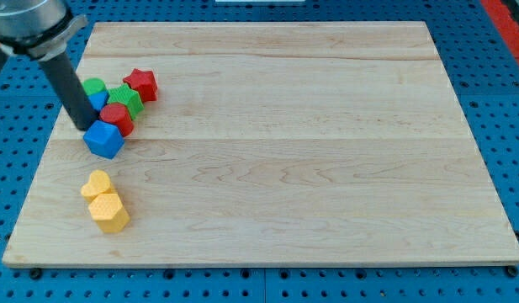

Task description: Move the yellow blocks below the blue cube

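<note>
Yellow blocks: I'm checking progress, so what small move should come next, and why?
Probably lift away or hold: the yellow heart and yellow block already sit below the blue cube, apart from it. My tip touches the cube's upper left; pushing risks shifting it.

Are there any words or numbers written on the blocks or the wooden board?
None: no word, number or sign can be read anywhere.
The wooden board shows only grain.
The blue cube, the yellow blocks and the red star are plain.
My tip, just left of the blue cube, carries no label.
</note>
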